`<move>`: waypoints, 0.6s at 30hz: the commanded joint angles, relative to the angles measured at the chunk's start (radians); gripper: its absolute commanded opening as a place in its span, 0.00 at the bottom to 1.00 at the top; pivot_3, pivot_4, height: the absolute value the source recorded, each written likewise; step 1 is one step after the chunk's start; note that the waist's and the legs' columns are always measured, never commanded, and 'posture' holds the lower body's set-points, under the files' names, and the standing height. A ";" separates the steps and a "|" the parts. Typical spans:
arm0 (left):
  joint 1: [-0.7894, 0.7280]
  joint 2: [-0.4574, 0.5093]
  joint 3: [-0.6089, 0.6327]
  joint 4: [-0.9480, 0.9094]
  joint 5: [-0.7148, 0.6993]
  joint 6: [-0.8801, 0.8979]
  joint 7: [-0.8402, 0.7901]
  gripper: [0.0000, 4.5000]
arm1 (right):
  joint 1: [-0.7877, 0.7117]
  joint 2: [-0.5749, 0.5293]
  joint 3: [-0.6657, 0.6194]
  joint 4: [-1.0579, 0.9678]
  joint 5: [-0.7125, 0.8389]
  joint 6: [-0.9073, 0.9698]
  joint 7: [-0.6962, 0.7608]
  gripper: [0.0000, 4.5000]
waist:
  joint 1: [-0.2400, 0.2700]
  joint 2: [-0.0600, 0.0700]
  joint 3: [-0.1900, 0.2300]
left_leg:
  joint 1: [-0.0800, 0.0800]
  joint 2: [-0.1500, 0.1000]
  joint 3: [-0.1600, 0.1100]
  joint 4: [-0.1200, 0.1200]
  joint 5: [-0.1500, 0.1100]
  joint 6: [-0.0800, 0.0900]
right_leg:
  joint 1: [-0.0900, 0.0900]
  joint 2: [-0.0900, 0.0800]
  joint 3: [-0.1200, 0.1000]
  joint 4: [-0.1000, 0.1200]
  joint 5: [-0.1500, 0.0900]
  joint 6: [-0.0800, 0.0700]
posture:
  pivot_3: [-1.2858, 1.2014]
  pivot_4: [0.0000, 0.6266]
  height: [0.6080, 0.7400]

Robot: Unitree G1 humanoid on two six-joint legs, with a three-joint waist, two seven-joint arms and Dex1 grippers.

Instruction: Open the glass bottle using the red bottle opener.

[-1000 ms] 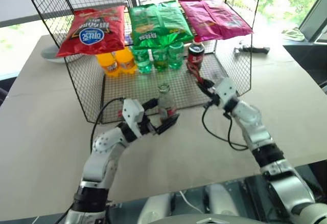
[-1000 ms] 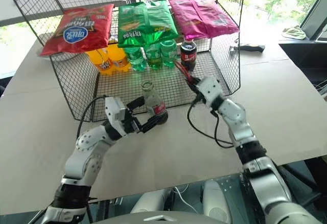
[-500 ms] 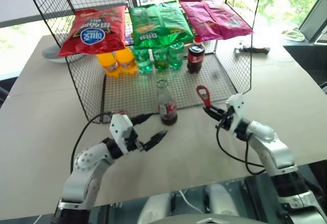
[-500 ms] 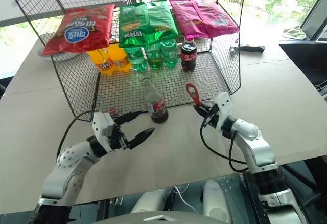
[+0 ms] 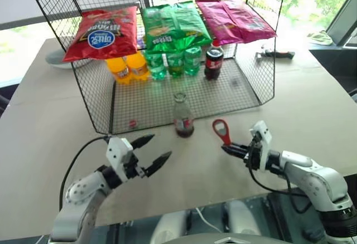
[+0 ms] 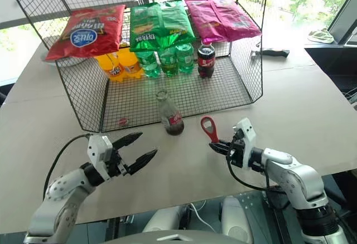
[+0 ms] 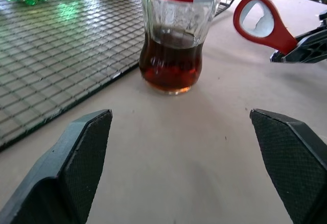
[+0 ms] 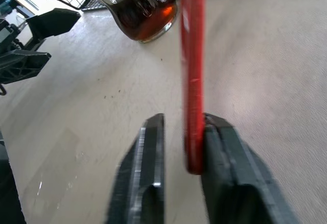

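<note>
Both arms have pulled back from the glass bottle since a second ago. It now stands alone on the table, uncapped, just outside the open front edge of the wire basket. The left gripper, which had its fingers around the bottle, now sits short of it with its fingers spread wide and holding nothing.

The right gripper has drawn back from over the basket. Its jaws have come slightly apart, and the red bottle opener rests against one finger with a gap to the other, ring end up, just right of the bottle.

A small red cap lies on the basket floor left of the bottle. Behind the bottle stand orange bottles, green bottles and a plastic cola bottle, under three snack bags.
</note>
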 commanded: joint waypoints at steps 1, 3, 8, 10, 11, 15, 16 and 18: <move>0.035 0.008 0.033 -0.056 0.006 -0.017 0.014 1.00 | 0.006 -0.017 -0.038 -0.021 -0.010 -0.020 0.003 0.52 | 0.000 0.000 0.000 | 0.000 0.000 0.000 0.000 0.000 0.000 | 0.000 0.000 0.000 0.000 0.000 0.000 | 0.52 0.24 1.00; 0.065 0.008 0.052 -0.073 0.001 -0.008 0.028 1.00 | 0.017 -0.039 -0.052 -0.009 -0.033 -0.046 0.012 0.70 | 0.000 -0.001 0.000 | 0.000 0.000 0.000 0.000 0.000 0.000 | 0.000 0.001 -0.001 0.000 0.000 0.000 | 0.52 0.24 1.00; 0.148 0.012 0.115 -0.091 0.014 -0.001 0.065 1.00 | 0.067 -0.127 -0.099 0.071 -0.165 -0.258 0.086 1.00 | 0.009 -0.002 -0.001 | 0.000 -0.001 0.000 0.001 0.000 0.000 | 0.001 0.002 -0.001 0.000 0.000 0.000 | 0.52 0.24 1.00; 0.177 0.007 0.137 -0.094 0.037 -0.015 0.087 1.00 | 0.087 -0.148 -0.144 0.118 -0.178 -0.360 0.150 1.00 | 0.015 -0.002 0.000 | 0.001 -0.001 0.001 0.001 0.000 0.000 | 0.002 0.002 -0.001 0.000 0.000 0.000 | 0.52 0.24 1.00; 0.190 0.003 0.148 -0.094 0.047 -0.025 0.097 1.00 | 0.093 -0.157 -0.166 0.147 -0.185 -0.416 0.183 1.00 | 0.017 -0.002 0.000 | 0.001 -0.001 0.001 0.001 0.000 0.000 | 0.002 0.002 -0.001 0.000 0.000 0.000 | 0.52 0.24 1.00; 0.229 -0.002 0.184 -0.083 0.069 -0.037 0.122 1.00 | 0.094 -0.190 -0.217 0.317 -0.262 -0.672 0.302 1.00 | 0.020 -0.002 0.000 | 0.002 -0.001 0.001 0.001 0.000 0.001 | 0.003 0.002 -0.001 0.000 0.000 0.001 | 0.52 0.24 1.00; 0.232 -0.004 0.188 -0.078 0.082 -0.047 0.129 1.00 | 0.093 -0.205 -0.226 0.353 -0.269 -0.712 0.336 1.00 | 0.020 -0.002 0.000 | 0.002 -0.001 0.001 0.001 0.000 0.001 | 0.004 0.002 -0.001 0.000 0.000 0.000 | 0.52 0.24 1.00; 0.234 -0.004 0.188 -0.072 0.102 -0.057 0.137 1.00 | 0.085 -0.230 -0.242 0.408 -0.273 -0.758 0.392 1.00 | 0.020 -0.002 0.000 | 0.003 -0.001 0.001 0.001 0.000 0.001 | 0.005 0.002 -0.001 0.000 0.000 0.000 | 0.52 0.24 1.00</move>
